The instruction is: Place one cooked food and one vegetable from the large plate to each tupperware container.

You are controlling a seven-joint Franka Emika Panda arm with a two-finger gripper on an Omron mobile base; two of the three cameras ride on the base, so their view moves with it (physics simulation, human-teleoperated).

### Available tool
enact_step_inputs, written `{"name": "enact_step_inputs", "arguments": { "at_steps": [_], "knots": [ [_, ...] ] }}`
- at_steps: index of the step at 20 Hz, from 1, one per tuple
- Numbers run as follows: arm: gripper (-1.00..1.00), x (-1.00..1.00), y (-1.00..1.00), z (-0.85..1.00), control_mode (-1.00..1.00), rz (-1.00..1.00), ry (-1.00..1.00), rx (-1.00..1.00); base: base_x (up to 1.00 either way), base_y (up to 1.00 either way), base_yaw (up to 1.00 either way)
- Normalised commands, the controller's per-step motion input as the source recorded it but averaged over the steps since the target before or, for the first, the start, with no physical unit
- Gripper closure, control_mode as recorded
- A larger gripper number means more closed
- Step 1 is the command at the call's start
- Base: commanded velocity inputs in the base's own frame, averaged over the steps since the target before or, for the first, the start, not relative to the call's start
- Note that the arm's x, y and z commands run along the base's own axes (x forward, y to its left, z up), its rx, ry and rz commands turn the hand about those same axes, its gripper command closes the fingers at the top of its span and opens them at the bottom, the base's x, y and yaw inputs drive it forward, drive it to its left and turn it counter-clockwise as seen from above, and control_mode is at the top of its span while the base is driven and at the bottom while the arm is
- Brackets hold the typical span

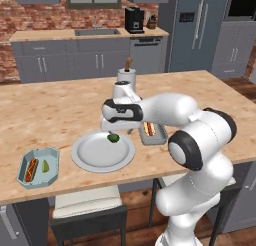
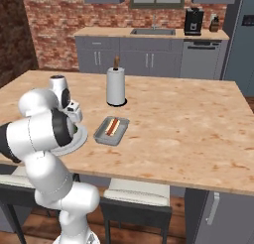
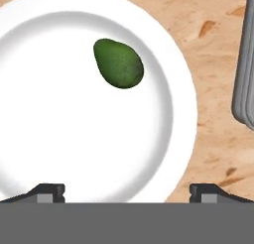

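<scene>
Large plate [image 1: 95, 157]: one, round, white-grey, set flat on the wooden island counter [image 1: 50, 110] near its front edge, between the two containers. One dark green avocado [image 3: 118, 63] is carried on it, off centre; in the left base view it is seen toward the plate's far right rim [image 1: 113, 138]. In the hand view its long axis is seen to run diagonally, narrower end toward upper left, broader end toward lower right.

Tupperware containers: two. One light blue octagonal tray [image 1: 30, 182] is placed left of the plate, holding one hot dog [image 1: 31, 169] and one pale green vegetable piece [image 1: 45, 166], side by side. One grey rectangular tray [image 2: 101, 137] is placed right of the plate, holding one hot dog [image 2: 112, 126] laid along the tray's length; its edge is also seen at the right border of the hand view.

Arm: one, white; it is bent forward from the base, elbow raised, forearm reaching left, hand turned downward over the plate's right part. Gripper [image 3: 127, 192]: fingers spread wide apart, nothing held between them, the plate's near rim seen between the tips; the avocado is apart from both tips.

Paper towel roll [image 2: 116, 86]: one, upright on its holder, behind the grey tray.
</scene>
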Motion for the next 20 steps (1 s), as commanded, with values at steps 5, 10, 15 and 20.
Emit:
{"name": "enact_step_inputs", "arguments": {
  "at_steps": [5, 10, 15, 20],
  "knots": [
    [-1.0, 0.21, 0.09, -0.06, -1.0, 0.06, 0.0, 0.0, 0.0, 0.0, 0.0],
    [-1.0, 0.31, -0.06, -0.08, -1.0, 0.0, 0.0, 0.0, 0.0, 0.0, 0.0],
    [-1.0, 0.16, 0.01, -0.22, -1.0, 0.01, 0.0, 0.0, 0.0, 0.0, 0.0],
    [-1.0, 0.07, 0.01, -0.3, -1.0, 0.03, 0.0, 0.0, 0.0, 0.0, 0.0]
  ]
}}
